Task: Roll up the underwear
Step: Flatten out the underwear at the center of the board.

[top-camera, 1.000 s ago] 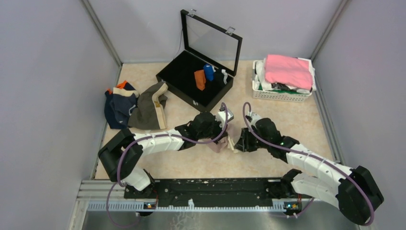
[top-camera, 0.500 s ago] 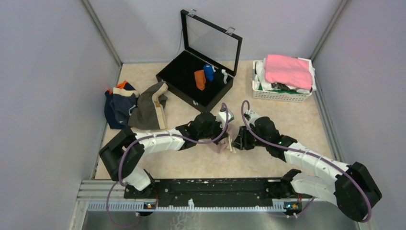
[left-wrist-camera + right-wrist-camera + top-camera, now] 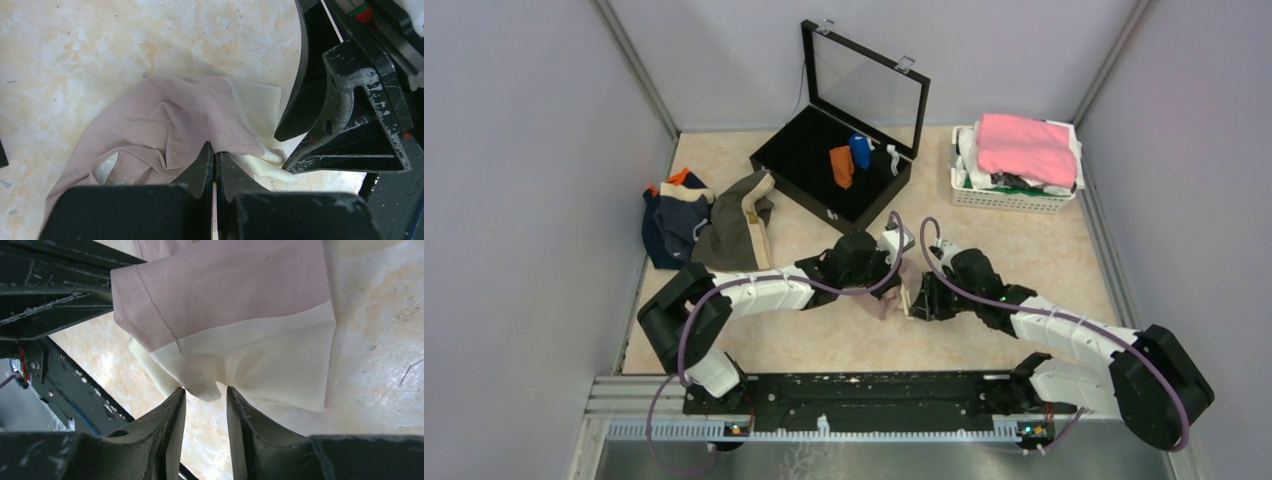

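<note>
A pale pink-beige underwear with a cream waistband lies crumpled on the table's middle, between my two grippers. My left gripper is shut on a fold of its pink cloth. My right gripper stands open, its tips just at the corner of the cream waistband, which hangs between them without being pinched. In the top view the left gripper and right gripper nearly touch over the cloth. More underwear, navy and olive-brown, is piled at the left.
A black box with its lid raised stands at the back and holds rolled orange and blue pieces. A white basket at the back right carries a bright pink cloth. Grey walls close in both sides.
My right gripper has dipped slightly beside the pink underwear and its jaws have widened slightly. The left gripper has kept its hold and stayed almost in place.
</note>
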Controlling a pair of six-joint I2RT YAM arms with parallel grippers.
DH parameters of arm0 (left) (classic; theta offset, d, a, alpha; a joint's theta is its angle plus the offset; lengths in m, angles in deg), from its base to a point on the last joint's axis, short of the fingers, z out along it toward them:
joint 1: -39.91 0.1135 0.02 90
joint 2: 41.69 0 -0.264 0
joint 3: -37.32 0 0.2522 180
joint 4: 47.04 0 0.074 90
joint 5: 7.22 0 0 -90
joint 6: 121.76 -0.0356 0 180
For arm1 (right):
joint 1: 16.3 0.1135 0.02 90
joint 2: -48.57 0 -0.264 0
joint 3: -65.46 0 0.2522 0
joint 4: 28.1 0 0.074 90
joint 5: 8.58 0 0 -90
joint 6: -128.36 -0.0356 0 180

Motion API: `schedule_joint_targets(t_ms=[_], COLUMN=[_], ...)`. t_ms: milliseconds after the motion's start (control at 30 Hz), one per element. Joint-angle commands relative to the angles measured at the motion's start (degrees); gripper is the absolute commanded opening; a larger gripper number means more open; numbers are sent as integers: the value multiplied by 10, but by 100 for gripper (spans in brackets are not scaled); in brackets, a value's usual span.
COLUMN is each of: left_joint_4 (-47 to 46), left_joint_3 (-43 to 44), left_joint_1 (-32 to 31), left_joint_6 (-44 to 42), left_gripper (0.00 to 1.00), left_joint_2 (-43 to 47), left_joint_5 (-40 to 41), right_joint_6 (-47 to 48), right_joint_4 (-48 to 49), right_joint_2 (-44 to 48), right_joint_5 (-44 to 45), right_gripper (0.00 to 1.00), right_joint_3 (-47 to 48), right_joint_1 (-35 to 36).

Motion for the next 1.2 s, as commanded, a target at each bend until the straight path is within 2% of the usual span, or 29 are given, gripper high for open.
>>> schedule_joint_targets(t_ms=[0, 233, 433, 567, 767, 867, 933, 1067, 1167], left_joint_4=[-10, -5, -4, -3, -5, -12, -20, -42, -54], left_joint_3=[22, 27, 29, 28, 24, 13, 3, -26, -48], left_joint_1=[2, 3, 4, 5, 7, 8, 8, 10, 14], left_joint_6=[11, 12, 13, 12, 17, 27, 41, 86, 140], left_gripper=[0, 0, 0, 0, 0, 0, 8, 35, 44], left_joint_2=[-10, -18, -18, -17, -17, -13, -11, -4, -1], left_joint_5=[-7, -9, -10, -9, -11, -12, -12, -9, 5], right_joint_6=[0, -10, 2, 21, 19, 14, 8, -13, -22], right_joint_4=[40, 80, 57, 11, 36, 72, 97, 135, 148], right_joint_2=[-5, -9, -35, -45, -17, -3, -3, -14, -30], right_joint_5=[-18, -17, 35, 92, 86, 53, 20, -16, -25], right_gripper=[36, 38, 35, 23, 0, 0, 0, 0, 0], right_joint_3=[2, 9, 24, 37, 23, 11, 7, 1, 3], right_joint_1=[0, 13, 27, 42, 46, 46, 46, 46, 46])
